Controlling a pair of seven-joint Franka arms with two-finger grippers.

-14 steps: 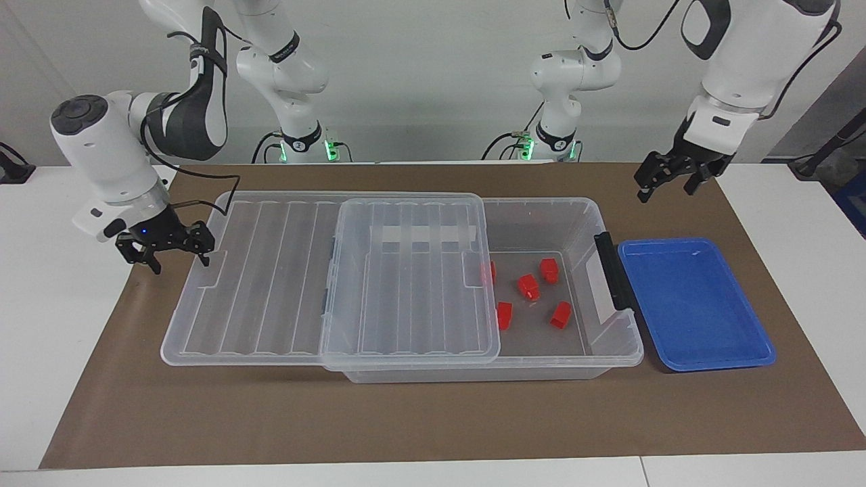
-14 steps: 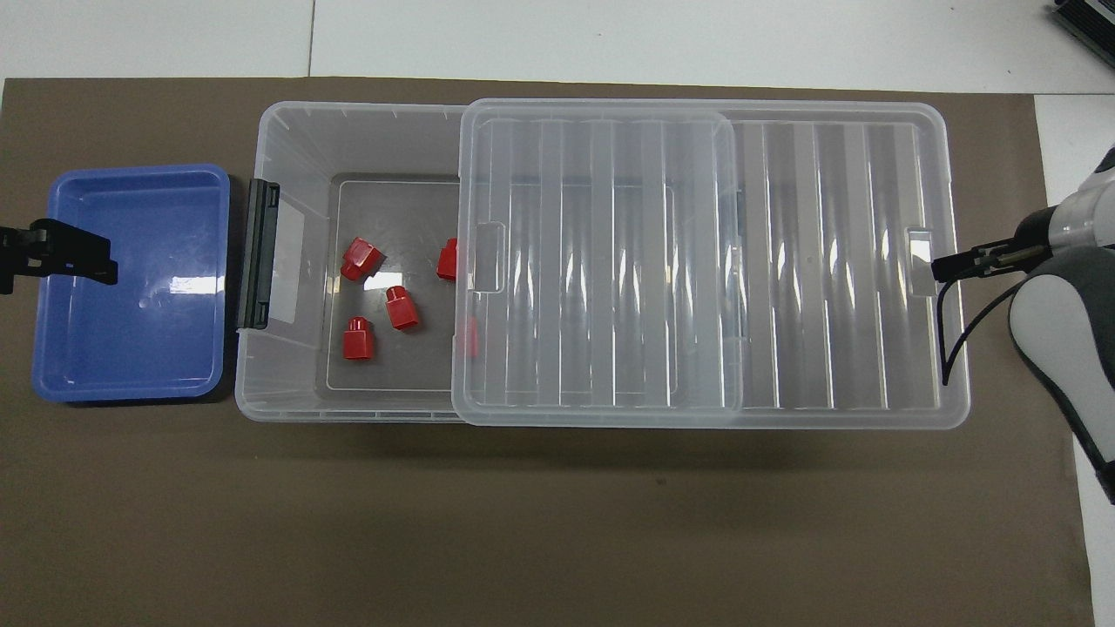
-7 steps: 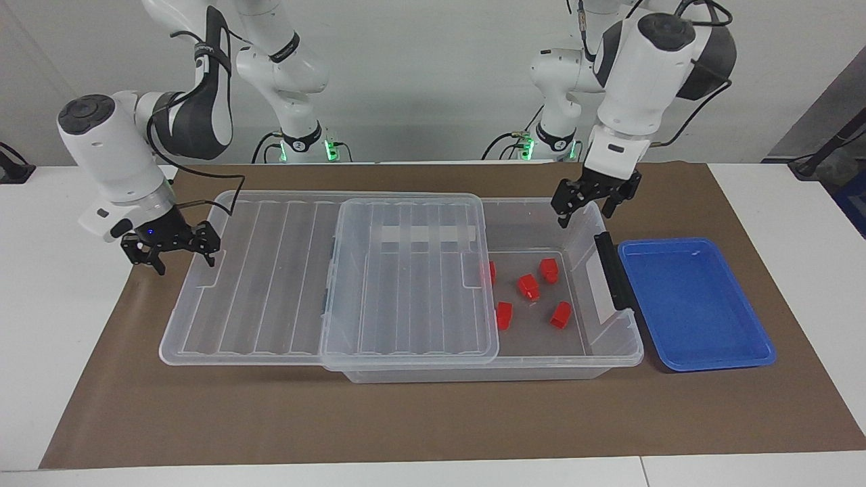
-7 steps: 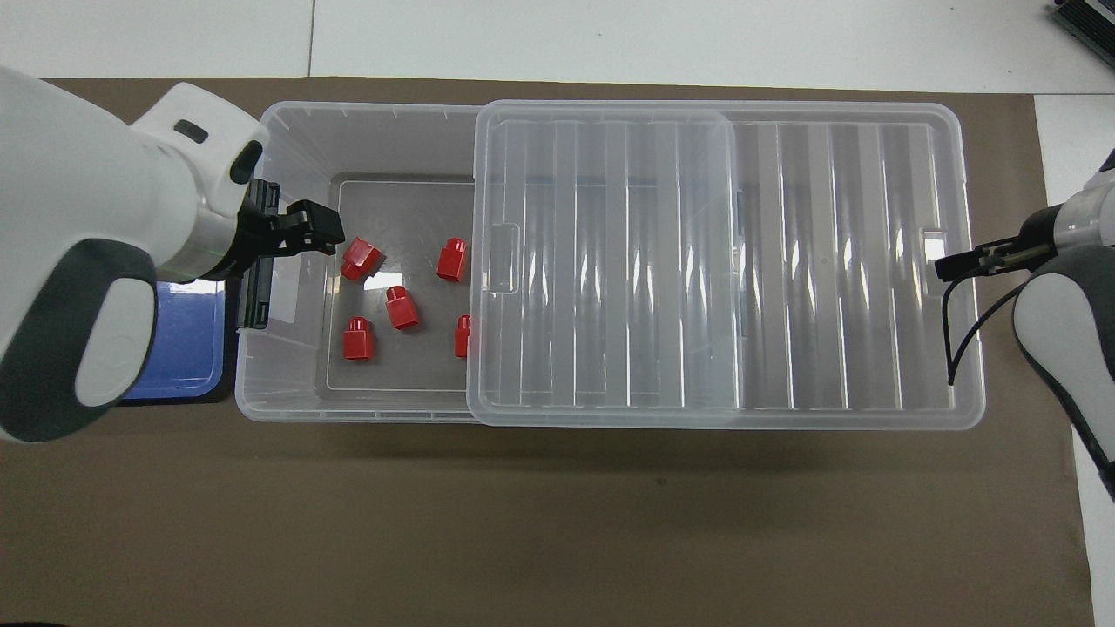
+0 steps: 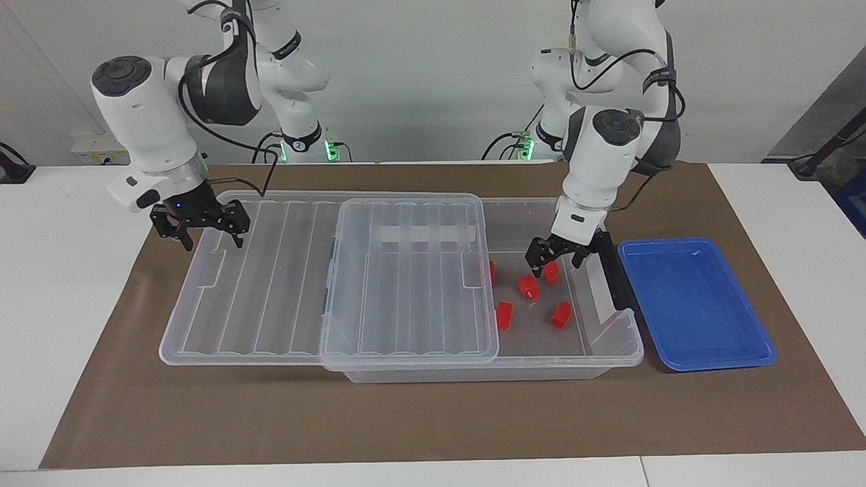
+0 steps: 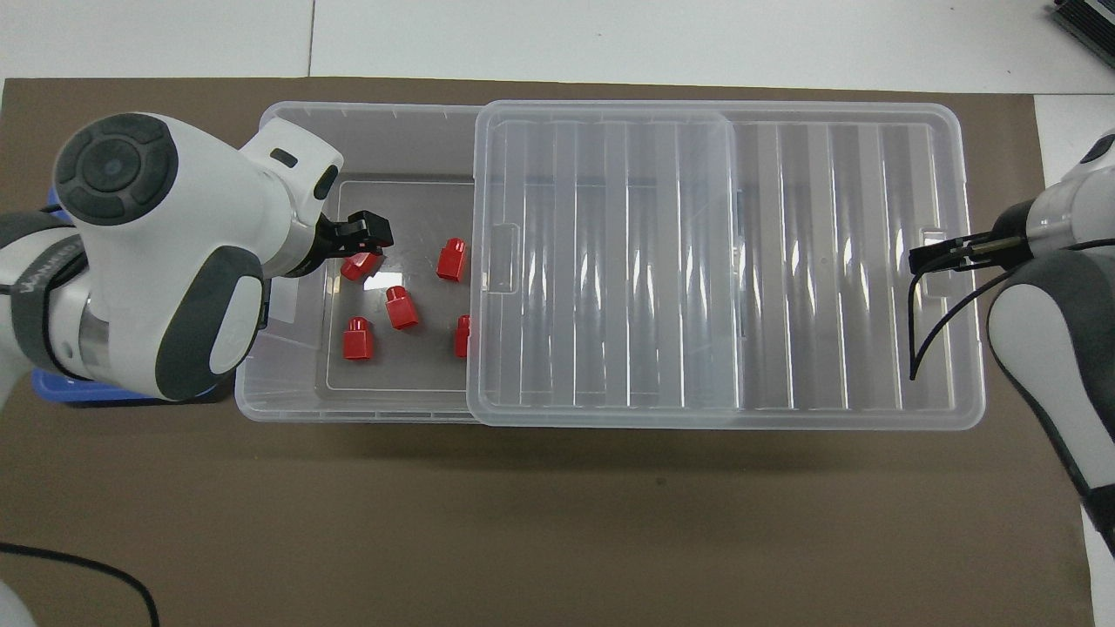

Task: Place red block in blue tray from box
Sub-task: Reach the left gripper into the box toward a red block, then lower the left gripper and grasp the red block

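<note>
Brown paper covers the table under the box. Inside its uncovered end the left gripper is lowered, fingers spread apart above the red block, which lies on the floor near the tray, on the side away from the robots. Five red blocks are counted, all chunky with a short stub. One blue tray lies beside the latch. Over the slid-back lid the right gripper is held with fingers apart.

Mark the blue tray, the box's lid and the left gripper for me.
blue tray (image 5: 697, 304), facing view, on its bare floor.
lid (image 5: 406, 277), facing view, on its ribbed top.
left gripper (image 5: 557, 259), facing view, midway between its fingertips, over a red block in the box.
</note>
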